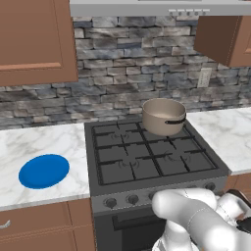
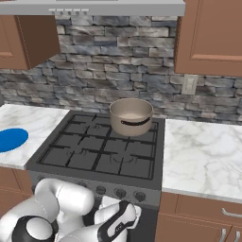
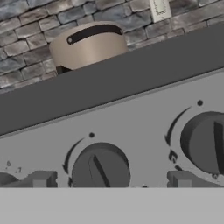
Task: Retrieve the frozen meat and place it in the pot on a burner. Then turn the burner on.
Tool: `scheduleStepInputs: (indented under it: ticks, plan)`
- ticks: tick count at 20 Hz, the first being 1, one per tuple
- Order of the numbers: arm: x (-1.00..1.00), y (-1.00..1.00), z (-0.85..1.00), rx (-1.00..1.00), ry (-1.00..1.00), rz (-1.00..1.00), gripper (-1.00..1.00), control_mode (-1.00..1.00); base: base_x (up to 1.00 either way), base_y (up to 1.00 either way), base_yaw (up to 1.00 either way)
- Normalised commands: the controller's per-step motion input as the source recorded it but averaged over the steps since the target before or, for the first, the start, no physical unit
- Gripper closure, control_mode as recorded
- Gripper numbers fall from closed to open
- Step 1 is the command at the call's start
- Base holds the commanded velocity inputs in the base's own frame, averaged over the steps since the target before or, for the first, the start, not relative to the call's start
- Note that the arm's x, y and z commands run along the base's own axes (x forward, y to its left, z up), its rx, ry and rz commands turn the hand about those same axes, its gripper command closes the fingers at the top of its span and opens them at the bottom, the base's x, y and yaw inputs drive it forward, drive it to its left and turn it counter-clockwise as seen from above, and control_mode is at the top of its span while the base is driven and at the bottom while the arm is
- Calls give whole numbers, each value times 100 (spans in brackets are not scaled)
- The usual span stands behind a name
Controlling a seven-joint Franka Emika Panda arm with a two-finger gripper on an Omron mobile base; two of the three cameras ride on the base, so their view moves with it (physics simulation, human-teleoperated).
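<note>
Facing the stove's front panel, the hand (image 3: 111,180) sits low against the row of knobs, its two fingertips (image 3: 41,178) spread as wide as they go with nothing between them. In the hand view, one knob (image 3: 101,168) stands just above the gap between the tips, slightly toward the left one, its ridge running nearly upright with a small lean. A second knob (image 3: 204,142) lies further to the right, partly cut by the frame's edge. So the nearest knob is straight ahead of the open hand, almost centred; a short push forward would bring the tips either side of its ridge, though the ridge's line may need the wrist to roll to match it.

Beyond the panel, over the dark lip of the stove (image 1: 147,154), the pot (image 1: 164,116) sits on the back right burner, its dark handle turned toward the front. From both base views its pale inside looks bare; I can make out no meat in it, nor anywhere on the bench (image 1: 34,144). A blue plate (image 1: 44,171) lies on the bench left of the stove, well apart from the pot, with nothing on it.

My reading: the hand is set for the knob while the meat is nowhere I can see.
</note>
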Motion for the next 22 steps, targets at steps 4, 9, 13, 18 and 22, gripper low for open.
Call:
scheduleStepInputs:
  ticks: [4,9,13,18,22]
  plan:
    - [6,11,-14,0,0,0,-100,-100,0,0,0]
    - [9,0,0,0,0,0,-100,-100,0,0,0]
    - [13,0,0,-1,0,0,-100,-100,0,0,0]
    - [1,11,0,-2,0,0,-100,-100,0,0,0]
    - [2,3,0,-4,0,0,-100,-100,0,0,0]
